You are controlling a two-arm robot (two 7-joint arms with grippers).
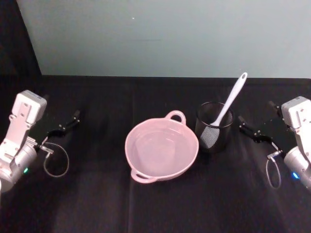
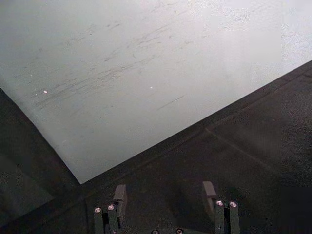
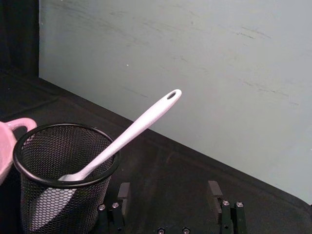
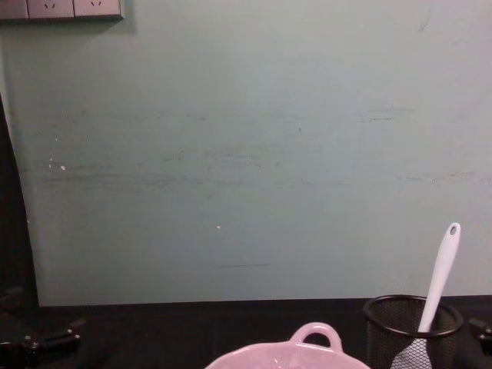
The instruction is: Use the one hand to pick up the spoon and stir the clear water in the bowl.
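at the far left, the left claw (image 1: pixel 74 118) hangs low over the black counter (image 1: pixel 97 194), well apart from everything else; in the left wrist view its two fingers (image 2: pixel 120 195) stand spread with bare dark cloth between them, gripping nothing, and they face the pale green wall (image 1: pixel 160 39). near the middle of the counter sits the pink bowl (image 1: pixel 133 141), upright, with one loop handle on its far rim and another on its near-left rim. the clear water (image 1: pixel 160 153) lies inside it, barely told apart from the pink and showing only a faint paler patch. just to the right of the bowl stands a black mesh cup (image 1: pixel 214 136), upright; whether the two touch cannot be told. the spoon (image 1: pixel 232 99) stands in that cup, bowl end down against the mesh and handle leaning up and to the right past the rim, the small oval hole at its tip uppermost. at the far right the right claw (image 1: pixel 243 124) rests low, near the cup but apart from it, pointing past it toward the wall; in the right wrist view its fingers (image 3: pixel 124 191) are spread wide and hold nothing, with the cup and spoon just to the left.
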